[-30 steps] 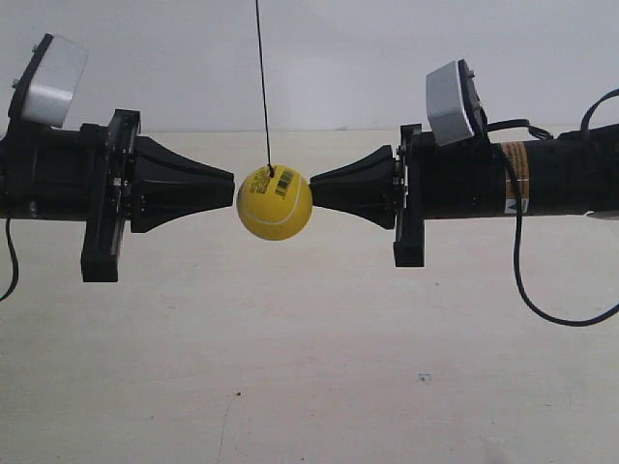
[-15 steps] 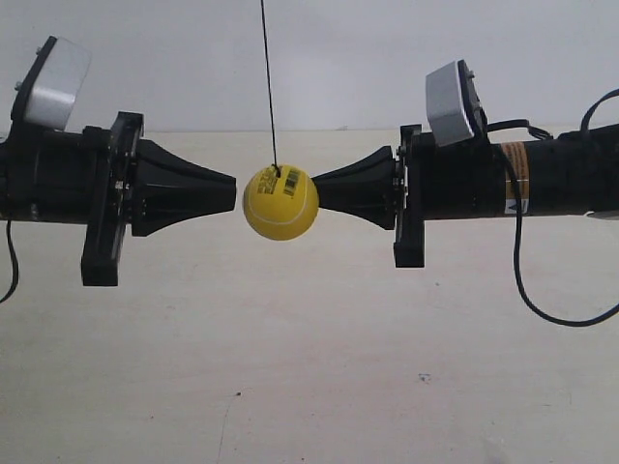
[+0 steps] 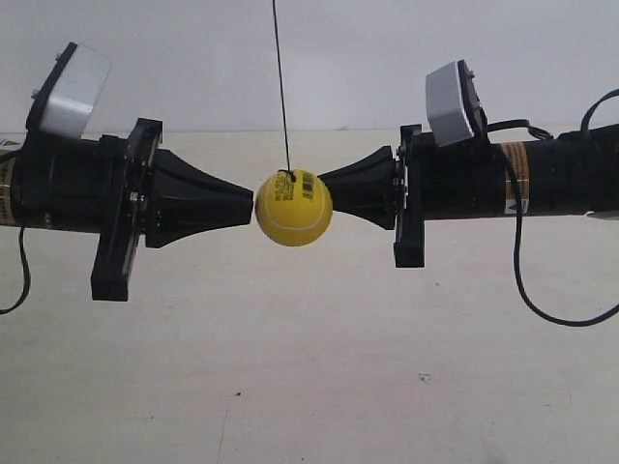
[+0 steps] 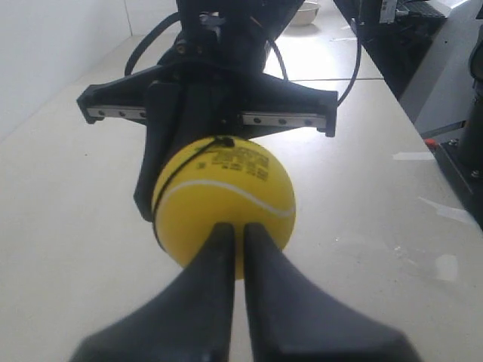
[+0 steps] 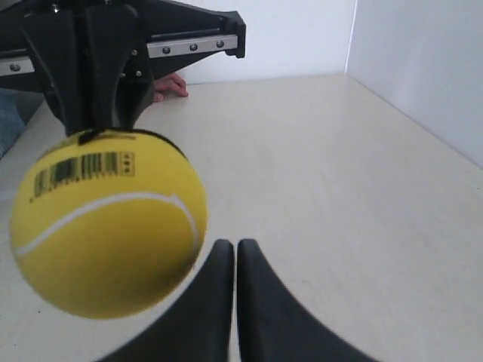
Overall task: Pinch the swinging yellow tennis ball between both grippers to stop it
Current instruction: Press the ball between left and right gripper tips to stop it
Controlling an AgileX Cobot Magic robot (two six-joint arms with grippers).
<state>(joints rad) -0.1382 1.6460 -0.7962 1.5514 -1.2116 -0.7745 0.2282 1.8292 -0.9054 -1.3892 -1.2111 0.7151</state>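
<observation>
The yellow tennis ball [image 3: 294, 208] hangs from a thin black string [image 3: 280, 87] between two cone tips. The gripper of the arm at the exterior view's left [image 3: 250, 201] touches the ball's side with its tip. The gripper of the arm at the exterior view's right [image 3: 325, 180] meets the ball's upper edge, slightly off centre. In the left wrist view, my left gripper [image 4: 232, 230] is shut, with its tips against the ball [image 4: 226, 200]. In the right wrist view, my right gripper [image 5: 226, 245] is shut and the ball [image 5: 106, 219] sits beside its tips.
A beige tabletop [image 3: 309, 367] lies below and a white wall [image 3: 338, 58] stands behind. A black cable [image 3: 527, 290] loops under the arm at the exterior view's right. A person's hand [image 5: 170, 87] rests on the table's far side. Dark equipment [image 4: 460, 151] borders the table.
The arm at the exterior view's left has moved right and its tip now reaches the ball. The ball has drifted right. The other arm has not moved.
</observation>
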